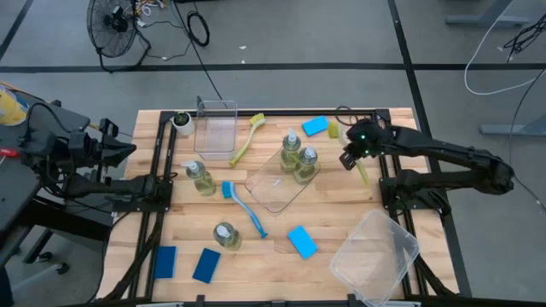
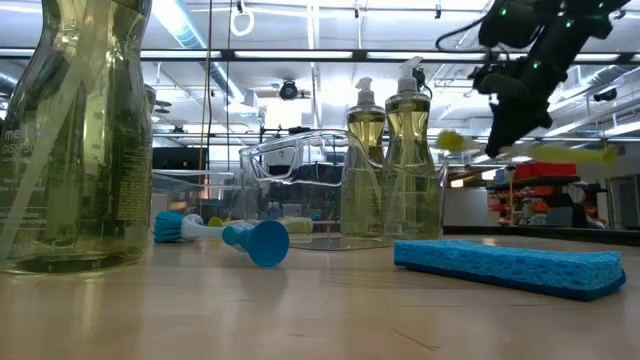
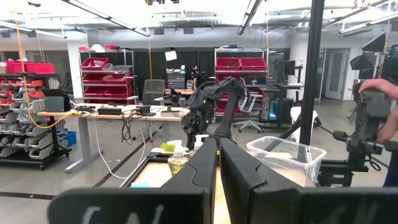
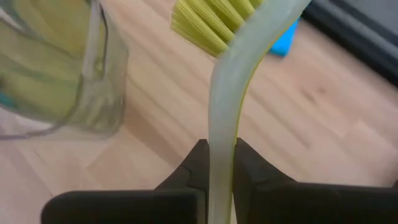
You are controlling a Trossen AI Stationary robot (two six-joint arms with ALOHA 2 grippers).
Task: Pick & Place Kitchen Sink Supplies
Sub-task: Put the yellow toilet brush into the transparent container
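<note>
- My left gripper (image 1: 128,150) waits off the table's left edge, its fingers (image 3: 202,168) pressed together and holding nothing.
- Two flat blue sponges (image 1: 165,261) lie side by side at the near-left corner.
- A soap bottle (image 1: 201,178) stands left of centre, and another (image 1: 226,234) stands nearer the front.
- Toward the back left, a yellow-green brush (image 1: 246,136) lies just beside an upright clear bin (image 1: 215,126).
- A blue brush (image 1: 244,206) lies on the wood between the two lone bottles and the flat clear tray (image 1: 275,186).
- Two more bottles (image 1: 299,157) stand together on that tray's back end.
- A third sponge (image 1: 301,241) lies front of centre, and a fourth (image 1: 315,126) lies near the back edge.
- My right gripper (image 1: 351,159) hangs above the table right of the tray, clamped on the handle of a second yellow-green brush (image 4: 225,106). I think it is clear of the wood, going by the low view.
- A large clear bin (image 1: 375,256) sits at the near-right corner.
</note>
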